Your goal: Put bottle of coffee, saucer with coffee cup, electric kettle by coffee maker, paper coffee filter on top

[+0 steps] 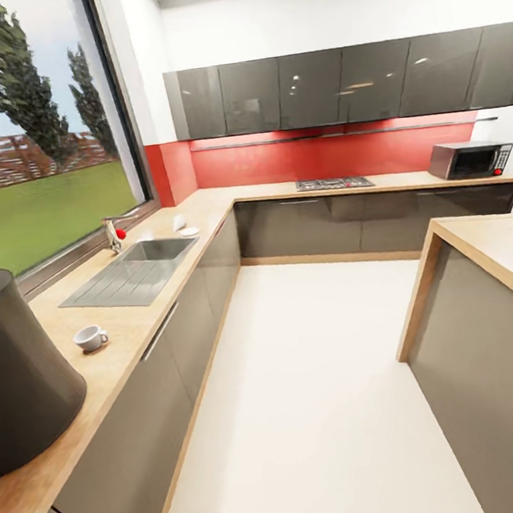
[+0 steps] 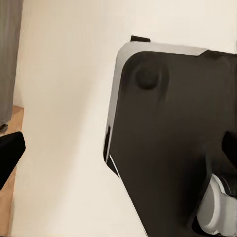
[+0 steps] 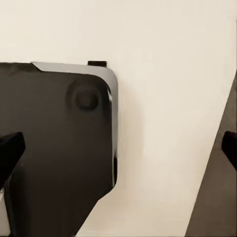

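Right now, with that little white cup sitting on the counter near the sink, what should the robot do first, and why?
Probably roll closer to the counter on its left and bring an arm up. The cup sits bare on the wood, not on its saucer, which seems to lie past the sink, and both wrist cameras look down at the floor, so no arm seems raised yet.

You see the kitchen countertop [image 1: 140, 321] carrying the coffee cup [image 1: 90, 338] near its front edge, just before the inset sink [image 1: 135, 272].
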Robot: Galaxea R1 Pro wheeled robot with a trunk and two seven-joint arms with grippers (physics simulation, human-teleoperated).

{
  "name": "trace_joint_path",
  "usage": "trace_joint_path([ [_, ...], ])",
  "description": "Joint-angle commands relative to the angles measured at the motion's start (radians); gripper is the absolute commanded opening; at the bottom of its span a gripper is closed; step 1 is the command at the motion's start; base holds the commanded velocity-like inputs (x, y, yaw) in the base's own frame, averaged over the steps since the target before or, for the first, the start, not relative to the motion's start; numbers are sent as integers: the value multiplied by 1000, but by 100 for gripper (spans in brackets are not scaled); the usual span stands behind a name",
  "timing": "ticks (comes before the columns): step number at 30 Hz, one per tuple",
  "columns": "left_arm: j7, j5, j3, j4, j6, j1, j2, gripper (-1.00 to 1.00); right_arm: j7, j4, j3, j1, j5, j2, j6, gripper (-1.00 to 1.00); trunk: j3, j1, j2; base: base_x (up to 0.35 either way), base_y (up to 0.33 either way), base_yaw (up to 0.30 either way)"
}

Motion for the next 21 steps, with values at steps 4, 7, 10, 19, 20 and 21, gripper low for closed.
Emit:
trace_joint_path([
  [4,0,10,4,-28,-2,-99,18,100,1,-164,-3,0,-8,-28,-1,100,-1,-4,5,0,0,276],
  [7,-1,11,4,-45,-6,-164,21,100,4,-266,-5,0,-12,-32,-3,100,-3,-4,5,0,0,276],
  [10,-1,11,4,-69,-6,-195,20,100,5,-333,-7,0,-33,-32,-3,100,-4,-4,5,0,0,276],
  [19,-1,10,5,-90,-103,-199,17,100,3,-396,-16,0,-148,-35,-5,100,-8,-4,5,0,0,226],
  [20,-1,9,5,-89,-108,-199,17,100,4,-396,-16,0,-149,-36,-5,100,-8,-4,5,0,0,59],
  [21,-1,9,4,-88,-116,-198,16,100,5,-397,-16,0,-149,-38,-5,100,-8,-4,5,0,0,37],
])
